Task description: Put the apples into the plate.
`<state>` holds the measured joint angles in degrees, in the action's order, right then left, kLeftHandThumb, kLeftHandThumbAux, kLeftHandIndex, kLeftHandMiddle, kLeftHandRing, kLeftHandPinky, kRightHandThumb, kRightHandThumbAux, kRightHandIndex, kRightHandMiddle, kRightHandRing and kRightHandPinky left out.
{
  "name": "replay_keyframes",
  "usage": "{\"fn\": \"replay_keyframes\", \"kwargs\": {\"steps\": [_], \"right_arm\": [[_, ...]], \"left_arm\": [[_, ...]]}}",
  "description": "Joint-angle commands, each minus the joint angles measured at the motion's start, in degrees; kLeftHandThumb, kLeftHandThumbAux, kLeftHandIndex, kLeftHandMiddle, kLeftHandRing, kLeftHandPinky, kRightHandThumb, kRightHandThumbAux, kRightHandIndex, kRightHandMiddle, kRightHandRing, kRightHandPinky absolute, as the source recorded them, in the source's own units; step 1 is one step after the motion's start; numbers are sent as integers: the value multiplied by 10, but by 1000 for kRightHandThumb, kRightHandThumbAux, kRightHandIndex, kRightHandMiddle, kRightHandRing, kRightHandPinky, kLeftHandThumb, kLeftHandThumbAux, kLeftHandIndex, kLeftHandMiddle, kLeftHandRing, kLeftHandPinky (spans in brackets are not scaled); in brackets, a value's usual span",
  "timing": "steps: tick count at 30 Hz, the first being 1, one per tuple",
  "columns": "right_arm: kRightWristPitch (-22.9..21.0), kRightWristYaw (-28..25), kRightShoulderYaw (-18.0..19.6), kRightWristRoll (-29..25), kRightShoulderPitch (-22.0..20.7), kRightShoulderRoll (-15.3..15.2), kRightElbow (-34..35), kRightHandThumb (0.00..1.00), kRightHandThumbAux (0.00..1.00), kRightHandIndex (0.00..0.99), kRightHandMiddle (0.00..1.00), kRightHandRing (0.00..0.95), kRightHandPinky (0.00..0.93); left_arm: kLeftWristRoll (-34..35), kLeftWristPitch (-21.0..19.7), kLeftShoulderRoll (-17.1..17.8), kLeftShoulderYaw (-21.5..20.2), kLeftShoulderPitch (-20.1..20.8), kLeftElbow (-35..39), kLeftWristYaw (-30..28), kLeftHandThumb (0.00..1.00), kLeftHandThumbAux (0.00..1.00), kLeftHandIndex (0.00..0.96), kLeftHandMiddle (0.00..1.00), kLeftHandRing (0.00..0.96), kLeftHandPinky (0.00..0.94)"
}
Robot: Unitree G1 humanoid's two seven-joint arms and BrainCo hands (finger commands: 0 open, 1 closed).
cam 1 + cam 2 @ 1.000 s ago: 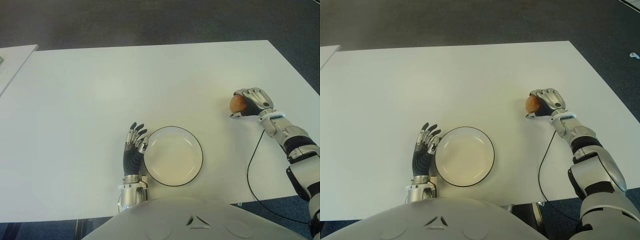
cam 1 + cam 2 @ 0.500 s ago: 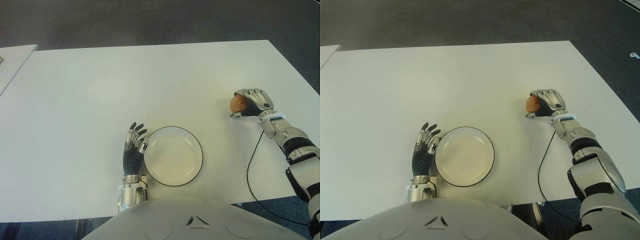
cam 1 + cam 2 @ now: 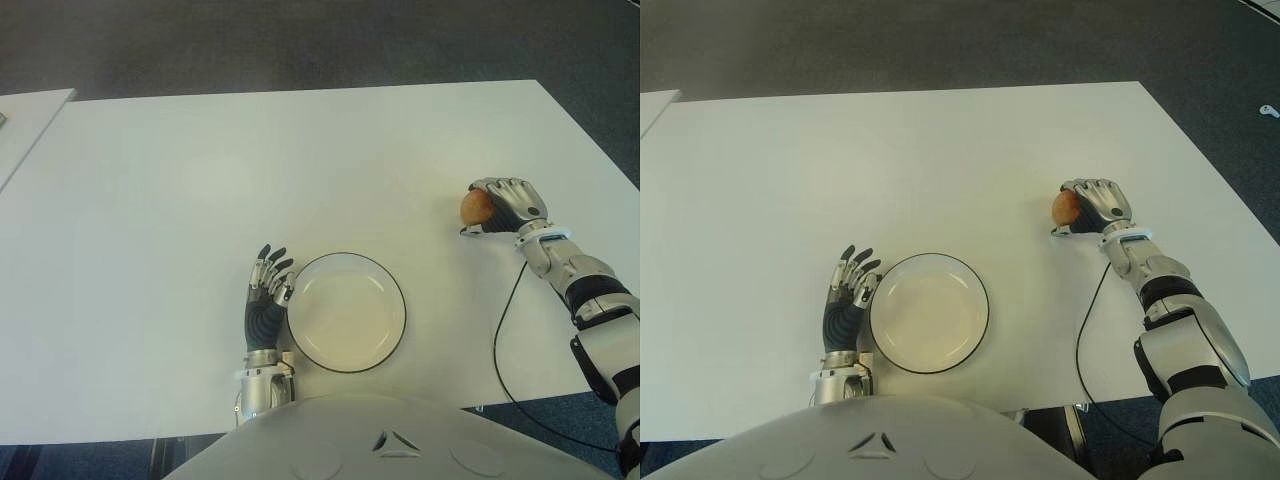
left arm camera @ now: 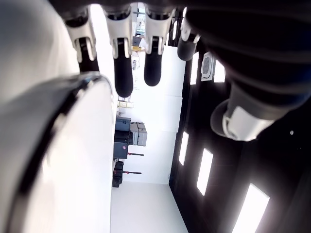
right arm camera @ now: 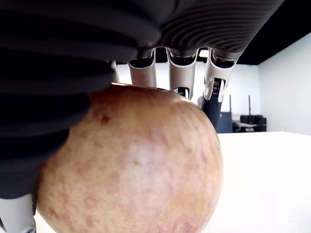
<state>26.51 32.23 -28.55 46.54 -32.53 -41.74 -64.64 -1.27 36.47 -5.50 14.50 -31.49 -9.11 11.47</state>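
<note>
- Left eye view shows a white table [image 3: 300, 150], with an empty black-rimmed plate [image 3: 346, 311] near its front edge.
- Left hand [image 3: 267, 300] shows just left of the plate, fingers loosely spread, holding nothing.
- Right hand [image 3: 505, 207], near the right edge, wraps the apple [image 5: 131, 160].
- Apple looks firm, smooth, roundish; a full surrounding grasp probably suits it.

We saw a white table [image 3: 300, 150] with a plain, flat top, and dark floor [image 3: 300, 40] behind its far edge. On it a white plate [image 3: 346, 311] with a thin dark rim stood near the front edge, a little left of the middle. An apple [image 3: 474, 206] was well apart from the plate, toward the right edge; we could not tell if it touched the top. A thin black cable [image 3: 503, 310] lay across the front right corner.
</note>
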Motion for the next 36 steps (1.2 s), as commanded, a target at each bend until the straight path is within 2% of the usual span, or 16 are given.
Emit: {"fn": "replay_keyframes", "kwargs": {"steps": [1,8,11,16,19,25,29,36], "right_arm": [[4,-7,2,-8,3,8,0,700,721,439,750,749,691],[5,-13,4,-11,-9,13,-12,702,720,440,769,760,735],[5,-14,6,-13,-17,15,-16,703,719,440,781,764,742],[7,-28,22,-30,-37,11,7,704,718,441,793,767,755],[4,-38,37,-42,-37,8,45,706,718,441,810,781,780],[-26,-69,76,-64,-11,4,169,708,717,440,845,810,818],[-36,-72,91,-67,6,9,209,710,716,440,873,834,843],[-41,-82,102,-62,33,17,283,713,714,439,901,863,862]], "left_arm": [[4,-28,-24,-6,-6,-32,2,167,571,89,196,271,350],[5,-32,-20,-8,-5,-32,-2,160,565,84,195,263,314],[5,-31,-19,-9,-5,-35,-2,155,562,89,194,261,328],[1,-32,-15,-10,-5,-34,-3,151,566,81,183,249,297],[0,-34,-13,-12,-6,-33,-3,149,569,79,184,250,309],[11,-30,-14,-14,-2,-38,-10,162,573,83,196,267,344],[-1,-37,-13,-15,-3,-32,-3,161,576,75,182,249,296],[-6,-41,-15,-14,-6,-28,-1,156,583,81,180,240,296]]}}
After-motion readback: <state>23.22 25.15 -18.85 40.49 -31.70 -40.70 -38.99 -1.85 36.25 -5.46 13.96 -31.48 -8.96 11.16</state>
